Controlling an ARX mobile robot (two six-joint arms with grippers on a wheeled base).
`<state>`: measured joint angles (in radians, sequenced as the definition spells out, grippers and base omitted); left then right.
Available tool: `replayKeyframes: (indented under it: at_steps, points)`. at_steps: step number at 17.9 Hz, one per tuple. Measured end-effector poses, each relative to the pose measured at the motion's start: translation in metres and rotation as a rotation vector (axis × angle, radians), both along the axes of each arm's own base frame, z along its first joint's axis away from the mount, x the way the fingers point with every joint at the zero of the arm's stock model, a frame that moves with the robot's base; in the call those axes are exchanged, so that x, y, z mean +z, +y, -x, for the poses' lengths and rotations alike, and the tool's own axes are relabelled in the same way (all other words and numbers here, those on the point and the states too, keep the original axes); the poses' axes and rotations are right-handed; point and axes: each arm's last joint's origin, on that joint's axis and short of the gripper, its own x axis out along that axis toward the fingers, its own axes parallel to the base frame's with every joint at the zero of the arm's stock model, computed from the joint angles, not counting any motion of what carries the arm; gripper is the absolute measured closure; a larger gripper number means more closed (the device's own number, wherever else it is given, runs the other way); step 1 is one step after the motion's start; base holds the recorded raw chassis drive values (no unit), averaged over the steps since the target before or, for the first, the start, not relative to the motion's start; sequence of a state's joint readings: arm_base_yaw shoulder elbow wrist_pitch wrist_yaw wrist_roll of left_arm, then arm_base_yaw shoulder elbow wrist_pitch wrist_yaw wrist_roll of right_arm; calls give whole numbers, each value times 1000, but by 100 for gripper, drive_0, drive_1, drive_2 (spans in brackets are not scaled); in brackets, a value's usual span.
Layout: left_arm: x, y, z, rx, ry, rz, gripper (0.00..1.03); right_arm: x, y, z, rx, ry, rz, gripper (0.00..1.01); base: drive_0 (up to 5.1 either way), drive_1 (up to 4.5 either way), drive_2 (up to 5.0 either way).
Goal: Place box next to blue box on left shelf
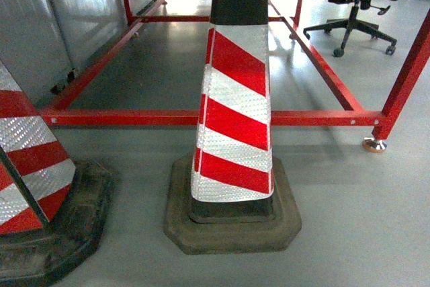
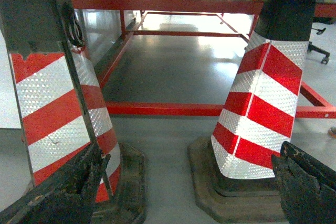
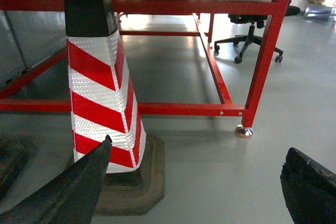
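Observation:
The box and the left shelf are out of view in every frame. In the left wrist view my left gripper (image 2: 194, 155) is open, its worn black fingers (image 2: 68, 192) spread wide with grey floor and striped cones in view between them. My right gripper (image 3: 199, 146) is open too, with floor and a striped cone in view between its dark fingers (image 3: 73, 187). Neither gripper holds anything. Neither one shows in the head view.
Two red-and-white striped traffic cones on black rubber bases stand close ahead, one central (image 1: 232, 126) and one at the left (image 1: 27, 166). Behind them runs a red metal frame (image 1: 201, 117) with a foot (image 1: 374, 144). An office chair (image 1: 353, 25) stands at the far right.

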<state>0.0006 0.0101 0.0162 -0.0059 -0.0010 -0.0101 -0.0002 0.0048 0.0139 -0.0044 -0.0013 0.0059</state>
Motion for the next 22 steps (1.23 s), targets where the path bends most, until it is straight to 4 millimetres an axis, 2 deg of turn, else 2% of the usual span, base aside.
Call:
replayKeyframes:
  at_steps: [22]
  points:
    - [0, 0, 0, 0, 0, -10, 5, 0, 0, 0, -1, 2, 0, 3, 0, 0, 0]
